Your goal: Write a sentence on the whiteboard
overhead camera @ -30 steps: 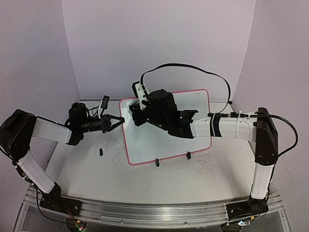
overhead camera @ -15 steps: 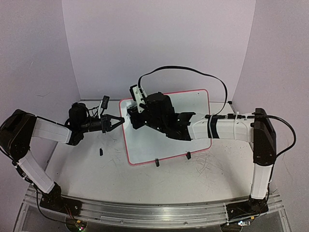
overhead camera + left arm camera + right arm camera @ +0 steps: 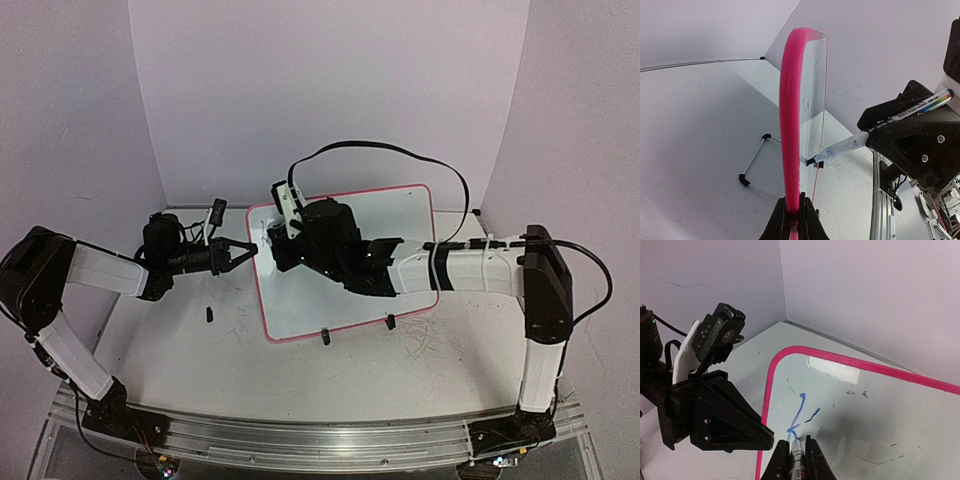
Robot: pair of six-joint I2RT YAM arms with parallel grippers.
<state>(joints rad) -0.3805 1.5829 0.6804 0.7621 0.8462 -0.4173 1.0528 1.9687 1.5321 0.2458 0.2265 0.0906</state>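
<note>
Right now my left gripper (image 3: 250,252) is clamped on the left edge of the whiteboard (image 3: 330,300), its fingers pinched shut on the pink frame. The board's long axis runs left to right across the table (image 3: 200,370). Its face is turned toward the top camera, and two black feet (image 3: 325,337) sit at its near edge. My right gripper (image 3: 794,450) is closed tight on a marker (image 3: 840,149). The marker's long axis slants onto the board's face, with its tip touching near the far left corner. The sentence (image 3: 799,410) is only a few blue strokes, just beside the left frame. To their right the white face runs wide toward the right frame, crossed only by a few faint grey marks.
</note>
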